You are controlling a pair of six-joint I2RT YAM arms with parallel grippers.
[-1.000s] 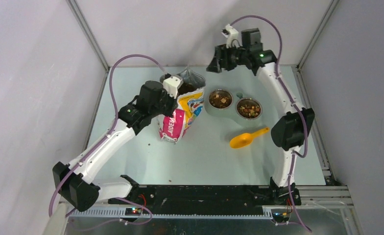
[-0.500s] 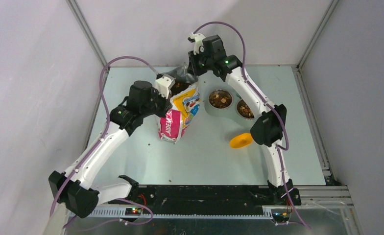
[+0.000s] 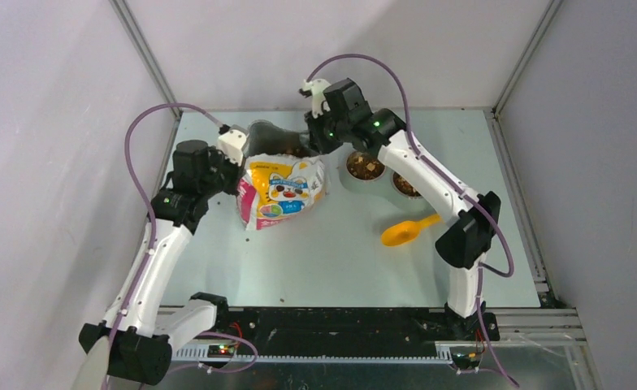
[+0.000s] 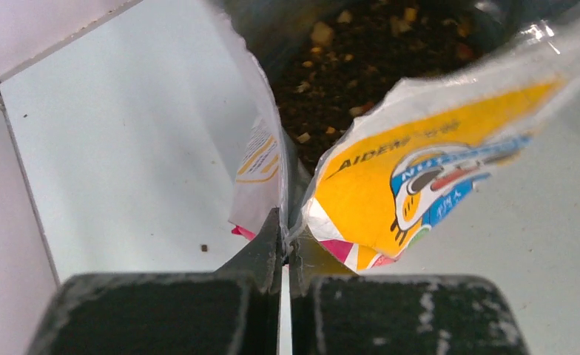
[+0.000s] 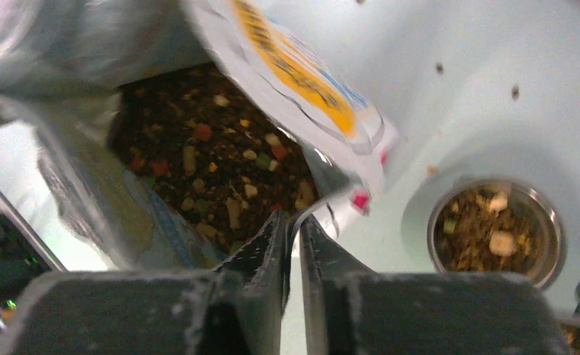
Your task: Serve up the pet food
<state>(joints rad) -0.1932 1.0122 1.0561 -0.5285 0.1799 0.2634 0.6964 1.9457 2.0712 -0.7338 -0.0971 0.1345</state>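
The cartoon-cat bag [image 3: 283,188] stands upright on the table, its open mouth toward the back. Pet food [image 4: 361,59] shows inside the mouth, dark brown with tan bits, and again in the right wrist view [image 5: 206,155]. My left gripper [image 3: 236,154] is shut on the bag's left rim [image 4: 261,159]; its tips [image 4: 285,222] pinch the foil. My right gripper [image 3: 314,146] is at the mouth's right side, its tips [image 5: 294,222] shut on the rim of the bag [image 5: 309,81]. Two steel bowls [image 3: 366,166] [image 3: 407,187] hold pet food.
A yellow scoop [image 3: 409,231] lies right of centre, in front of the bowls. The right arm crosses above the right-hand bowl. A few loose pellets [image 4: 203,248] lie on the table. Walls close in the back and both sides.
The bag's mouth was pulled wider as the left arm drew back left. The right arm swung in from the back right and closed on the bag's rim.
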